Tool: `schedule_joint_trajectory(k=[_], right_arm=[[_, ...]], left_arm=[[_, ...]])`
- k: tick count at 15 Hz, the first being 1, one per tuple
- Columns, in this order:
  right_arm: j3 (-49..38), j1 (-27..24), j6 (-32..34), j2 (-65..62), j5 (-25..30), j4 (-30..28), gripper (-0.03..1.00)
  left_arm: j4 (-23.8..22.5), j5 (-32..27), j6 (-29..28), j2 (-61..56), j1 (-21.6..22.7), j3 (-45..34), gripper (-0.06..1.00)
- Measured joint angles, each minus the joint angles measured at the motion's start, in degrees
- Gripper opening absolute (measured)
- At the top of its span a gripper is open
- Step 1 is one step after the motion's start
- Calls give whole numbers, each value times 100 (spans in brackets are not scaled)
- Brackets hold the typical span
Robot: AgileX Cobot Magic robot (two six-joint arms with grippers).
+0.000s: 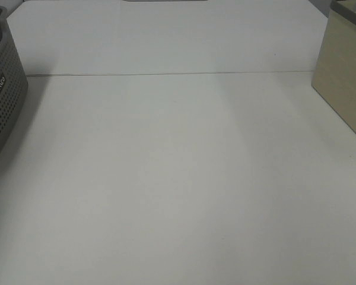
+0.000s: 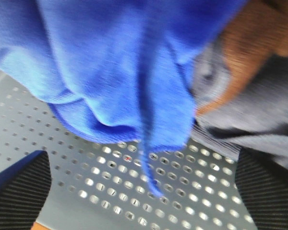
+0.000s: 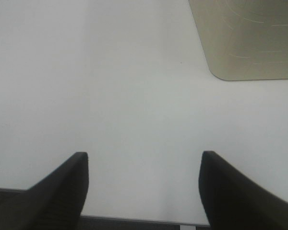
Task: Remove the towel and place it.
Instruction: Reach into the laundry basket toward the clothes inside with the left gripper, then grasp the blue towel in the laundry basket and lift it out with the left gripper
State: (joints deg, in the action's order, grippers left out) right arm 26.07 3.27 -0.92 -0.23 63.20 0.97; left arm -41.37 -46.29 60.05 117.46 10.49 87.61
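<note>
Left wrist view first: my left gripper (image 2: 139, 154) stands spread as wide as it goes, its ribbed black pads (image 2: 19, 191) well apart on either side and closed on nothing. Between them hangs a thin blue tail of the towel (image 2: 115, 62), which does not touch either pad as far as I can tell. The bulk of the towel is bunched in loose folds just beyond my fingertips, against the perforated grey plastic of the basket (image 2: 86, 184). A brown cloth (image 2: 252, 48) and a grey cloth (image 2: 264, 120) are pressed against it on one side.

I judge the towel soft, limp and light, with a plush face that should not slip between ribbed pads. It will sag and trail when lifted, and may drag its neighbours along. I would take a thick fold in the rounded blue bulge nearest me, clear of the brown and grey cloths, not the thin tail. I cannot find its tag from here.

My right gripper (image 3: 144, 160) is also parted, a little less widely, and empty. It hovers over the bare white table (image 3: 110, 96) with the corner of a beige box (image 3: 249, 38) beyond it.

From the high camera neither gripper nor towel shows. Only the basket's edge (image 1: 3, 89) on the left, the box (image 1: 344, 77) on the right and the table between (image 1: 178, 178) are visible.
</note>
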Motion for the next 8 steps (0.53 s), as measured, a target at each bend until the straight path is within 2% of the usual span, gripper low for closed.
schedule_joint_trajectory(k=[5,8], right_arm=[[0,0,0,0,0,0,66],[0,0,0,0,0,0,66]], left_arm=[[258,-46,69,241,0,309,97],[315,-92,92,309,0,309,89]])
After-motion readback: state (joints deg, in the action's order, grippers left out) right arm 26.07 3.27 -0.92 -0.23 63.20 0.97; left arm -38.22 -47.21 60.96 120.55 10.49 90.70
